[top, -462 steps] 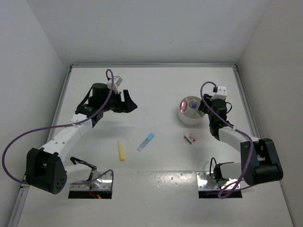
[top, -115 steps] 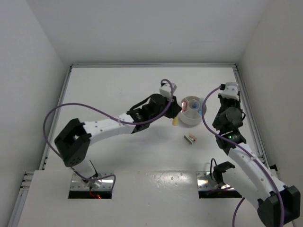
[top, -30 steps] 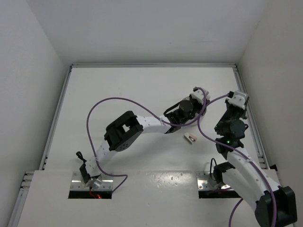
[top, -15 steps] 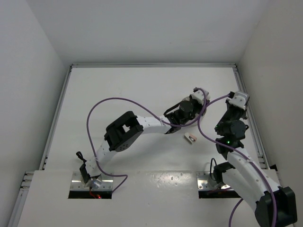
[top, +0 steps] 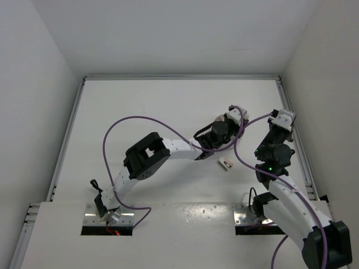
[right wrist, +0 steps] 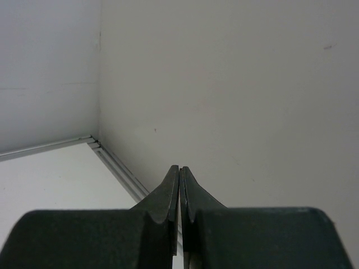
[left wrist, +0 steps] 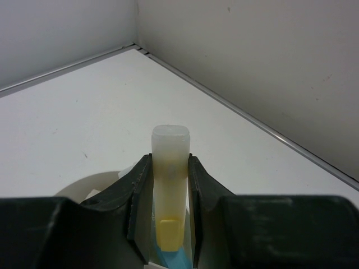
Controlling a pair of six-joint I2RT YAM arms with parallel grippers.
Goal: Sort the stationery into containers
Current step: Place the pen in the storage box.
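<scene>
While my left gripper clamps the yellow stick, long axis upright, across my fingers, the dish lies just beneath, near the table's right edge. My right gripper is pressed closed, empty, farther off. Release judged due.

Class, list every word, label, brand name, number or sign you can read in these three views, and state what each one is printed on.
No text can be read anywhere.
The yellow stick clamped in the left gripper shows a plain face with no print.
The small blocks on the table are too small in the top view to show any marking.
The right gripper and the walls carry no text.
</scene>
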